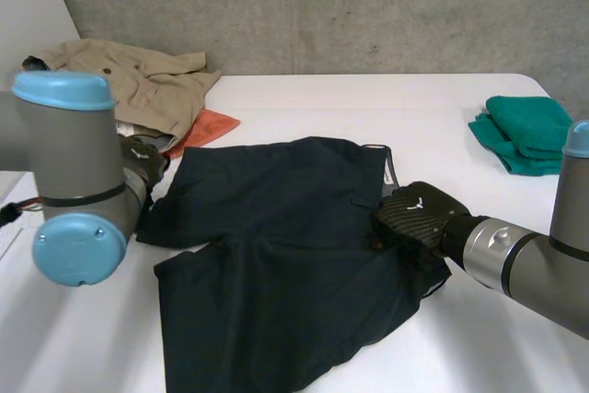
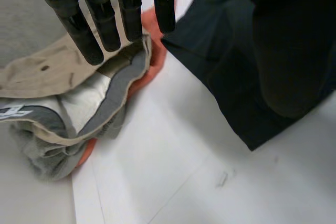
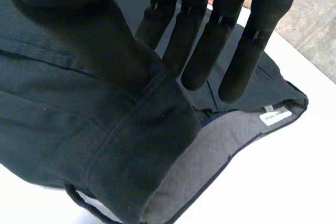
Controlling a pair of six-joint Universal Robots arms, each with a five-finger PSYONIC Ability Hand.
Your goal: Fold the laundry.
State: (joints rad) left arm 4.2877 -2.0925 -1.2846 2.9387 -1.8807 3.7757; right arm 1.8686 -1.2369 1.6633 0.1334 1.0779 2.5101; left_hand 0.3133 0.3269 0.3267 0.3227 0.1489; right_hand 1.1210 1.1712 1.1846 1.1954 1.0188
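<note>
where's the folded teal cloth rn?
Head view: the folded teal cloth lies on the table's far right side, well apart from the black shorts spread in the middle.

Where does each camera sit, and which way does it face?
Head view: behind, between the arms, looking down at the white table; both arms, left hand and right hand show.
Left wrist view: on that wrist, along its open hand toward a beige garment.
Right wrist view: on that wrist, along its hand pinching the dark shorts.
All share the dark shorts.
</note>
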